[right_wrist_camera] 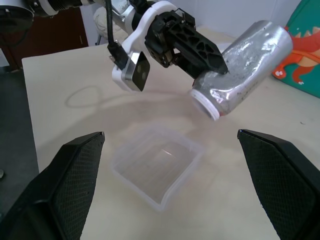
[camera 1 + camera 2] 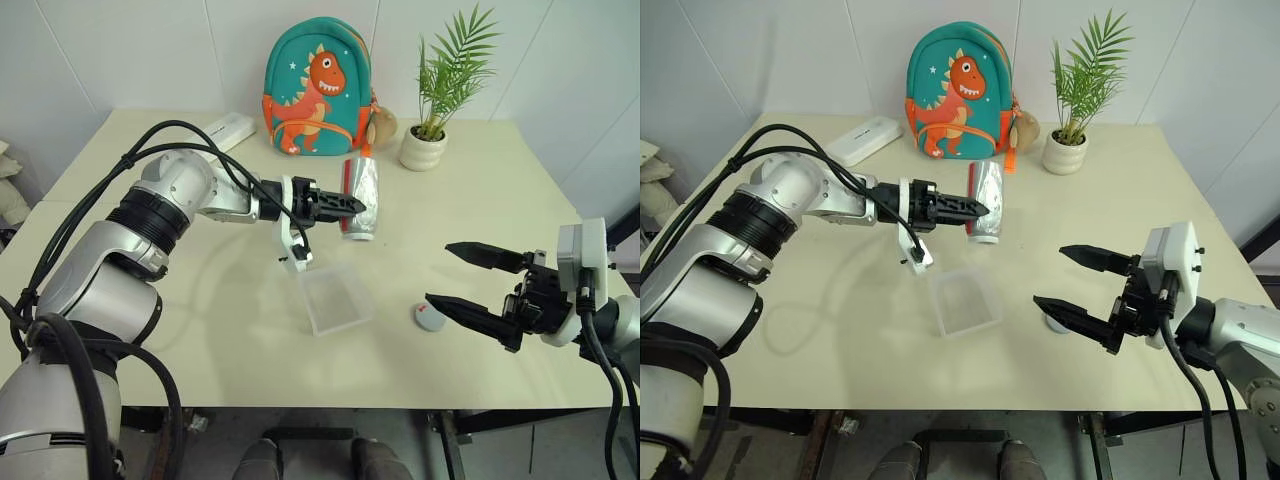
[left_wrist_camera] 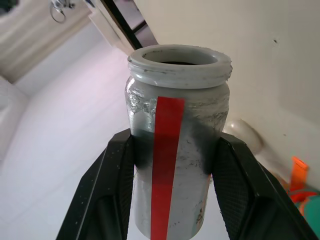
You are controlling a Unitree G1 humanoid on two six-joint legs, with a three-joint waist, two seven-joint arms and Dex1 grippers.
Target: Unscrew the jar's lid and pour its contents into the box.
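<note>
Silvery and foil-like, the jar [image 2: 361, 199] is clamped across its middle by the left gripper [image 2: 340, 206], whose two black fingers [image 3: 112, 185] press on opposite sides of the body, either side of the red strip. The jar hangs in the air above the table [image 2: 480, 200], just beyond the far edge of the box [image 2: 337, 299] and slightly to its right.

The lid [image 2: 429, 316] is off. It lies flat on the table to the right of the box, close beside the lower finger of the right gripper [image 2: 1072, 282]. That gripper holds nothing; its jaws stand wide apart near the right edge of the table.

Handling: the jar looks light and rigid, with a crinkled skin that should give the pads some purchase. The mid-body hold leaves the threaded neck free, which suits pouring. The box is thin, clear plastic and probably slides easily if bumped.

Orientation: the jar is inverted. Its long axis runs steeply, base up and toward the far side, open mouth down and toward the near side, tilted somewhat toward the box. The mouth sits high over the table near the far right corner of the box rather than squarely over its centre, so some of the contents could fall outside. No contents can be made out in the box.
</note>
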